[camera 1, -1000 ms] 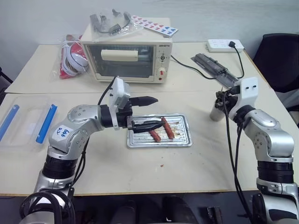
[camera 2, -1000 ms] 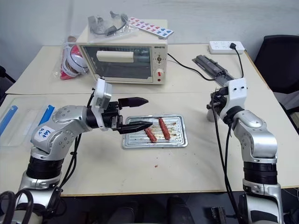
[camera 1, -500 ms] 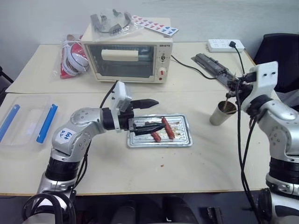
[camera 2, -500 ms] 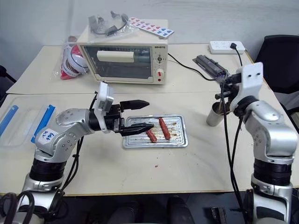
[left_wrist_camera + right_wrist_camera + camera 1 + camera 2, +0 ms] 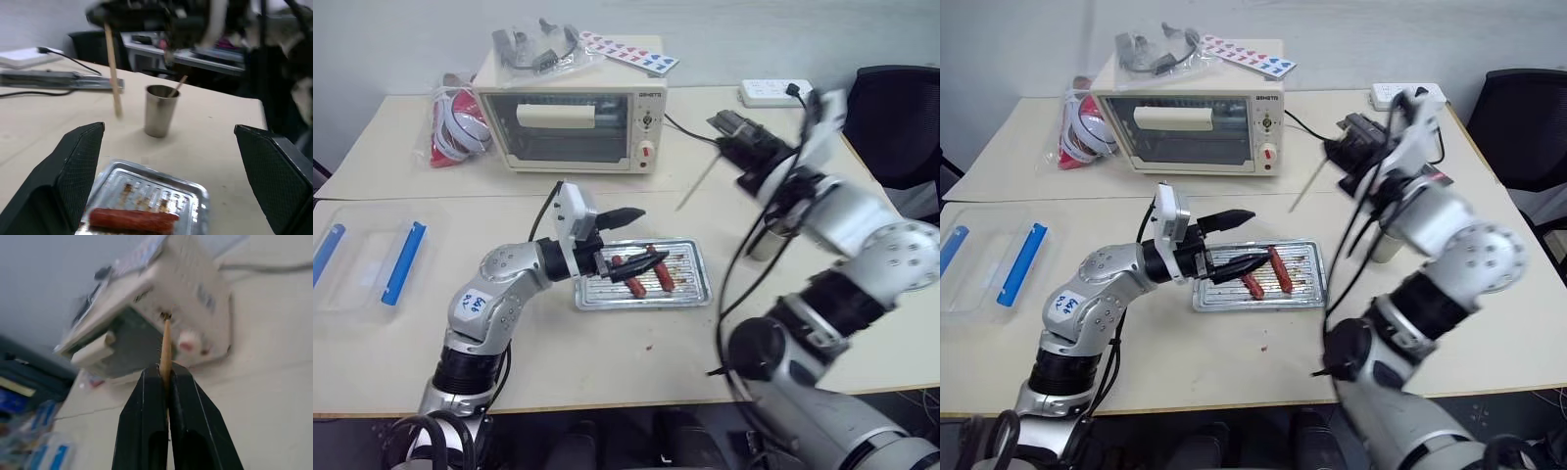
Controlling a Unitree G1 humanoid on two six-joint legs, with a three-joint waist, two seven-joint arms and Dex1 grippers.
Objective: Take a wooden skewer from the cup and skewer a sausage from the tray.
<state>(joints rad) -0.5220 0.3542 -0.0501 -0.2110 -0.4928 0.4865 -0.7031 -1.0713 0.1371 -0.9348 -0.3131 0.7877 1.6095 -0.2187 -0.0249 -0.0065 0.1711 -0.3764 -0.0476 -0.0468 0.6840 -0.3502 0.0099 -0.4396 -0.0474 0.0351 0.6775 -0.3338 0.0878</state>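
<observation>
The silvery tray (image 5: pixel 690 291) lies at mid-table with two reddish-brown sausages (image 5: pixel 1281 270) on it. My left gripper (image 5: pixel 646 238) is open and reaches well above the tray's left part; in the left wrist view one sausage (image 5: pixel 132 220) lies between its two fingers (image 5: pixel 73 161). My right gripper (image 5: pixel 165 369) hangs in the air right of and behind the tray, shut on a wooden skewer (image 5: pixel 1309 186) that slants down to the left. The cup (image 5: pixel 160 110) stands right of the tray, partly behind my right arm, with another skewer (image 5: pixel 179 84) in it.
A cream toaster oven (image 5: pixel 573 119) with bags and a card on top stands behind the tray. A clear plastic box with blue clips (image 5: pixel 372 259) lies far left. A power strip (image 5: pixel 769 93) and a dark flat device (image 5: pixel 744 132) sit at the back right.
My right gripper lifted a skewer out of the cup, swung up and left toward the tray, and rolled its wrist. The left gripper edged slightly further and lower over the tray, still open.
</observation>
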